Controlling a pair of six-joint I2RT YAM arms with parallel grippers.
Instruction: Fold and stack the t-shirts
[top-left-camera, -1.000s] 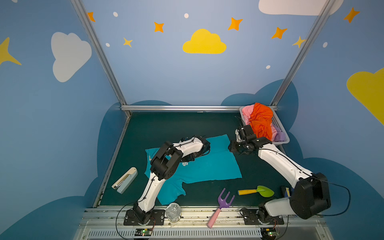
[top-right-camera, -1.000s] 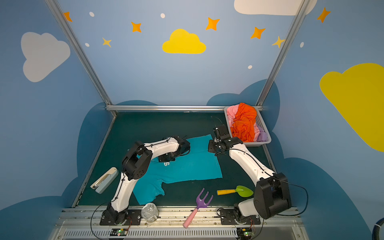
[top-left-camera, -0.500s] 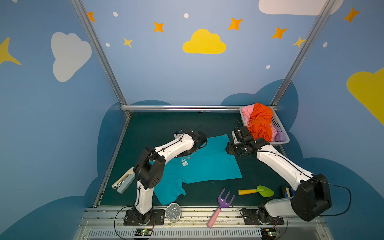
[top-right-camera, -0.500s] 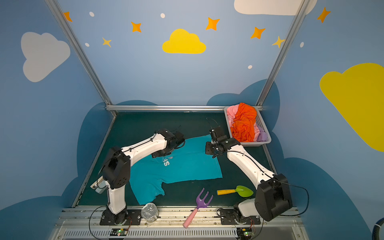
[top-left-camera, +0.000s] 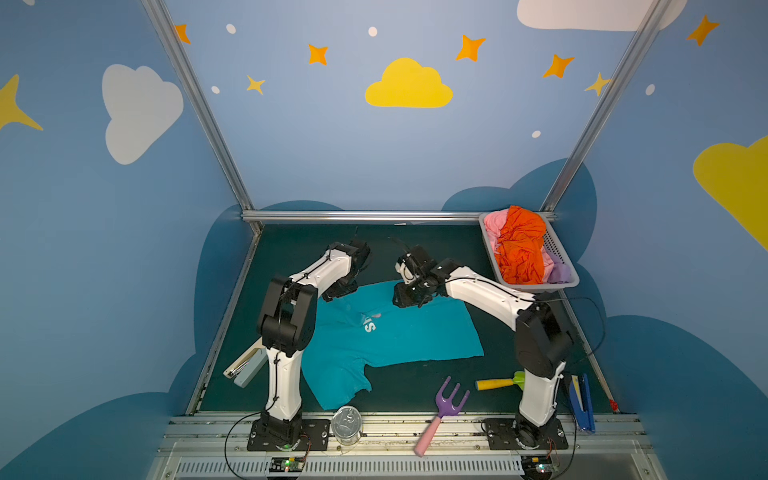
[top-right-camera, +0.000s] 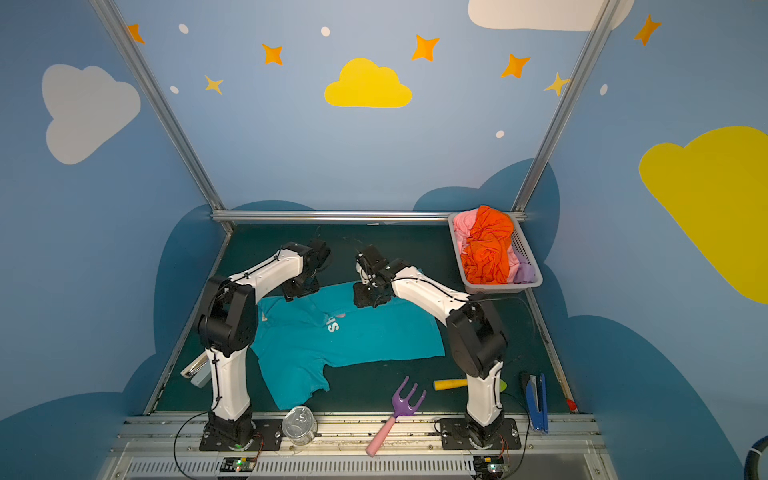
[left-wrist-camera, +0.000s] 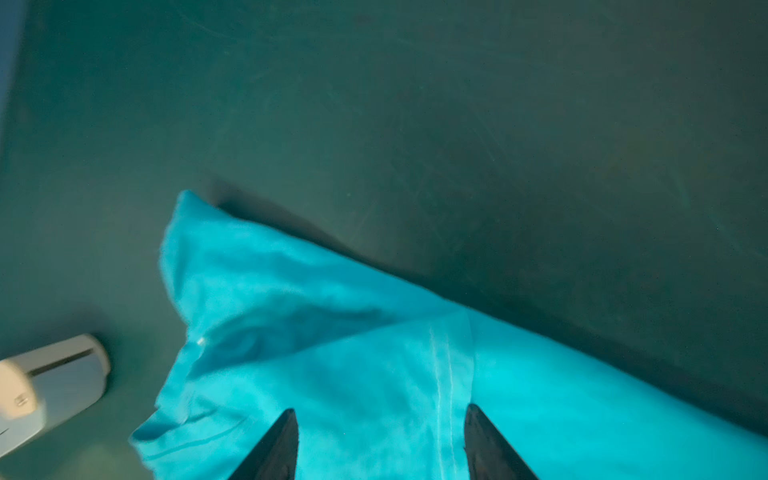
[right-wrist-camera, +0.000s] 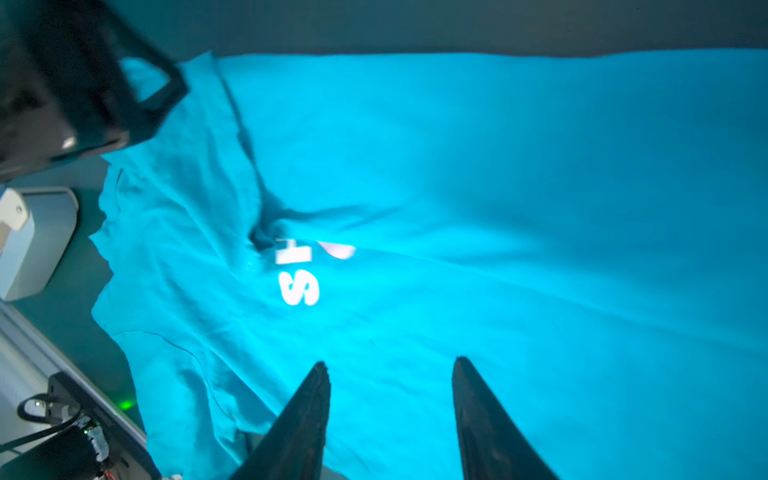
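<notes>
Chest print (right-wrist-camera: 298, 286) partly hidden, blurred

Printed t-shirt (top-left-camera: 395, 336) spread mid-table. Basket (top-left-camera: 536, 286) at far right, other t-shirts (top-left-camera: 519, 249) piled in it. Stapler (top-left-camera: 247, 365) near left. Can (top-left-camera: 347, 424) and toy fork (top-left-camera: 451, 403) at near edge.

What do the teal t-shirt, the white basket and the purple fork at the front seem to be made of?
The teal t-shirt looks like soft knit cloth, matte; it wrinkles and shows a stitched seam in the left wrist view. The basket is probably rigid plastic, pale, with rows of small slots in its wall. The purple fork is likely moulded plastic, slightly glossy, with a pink handle.
</notes>
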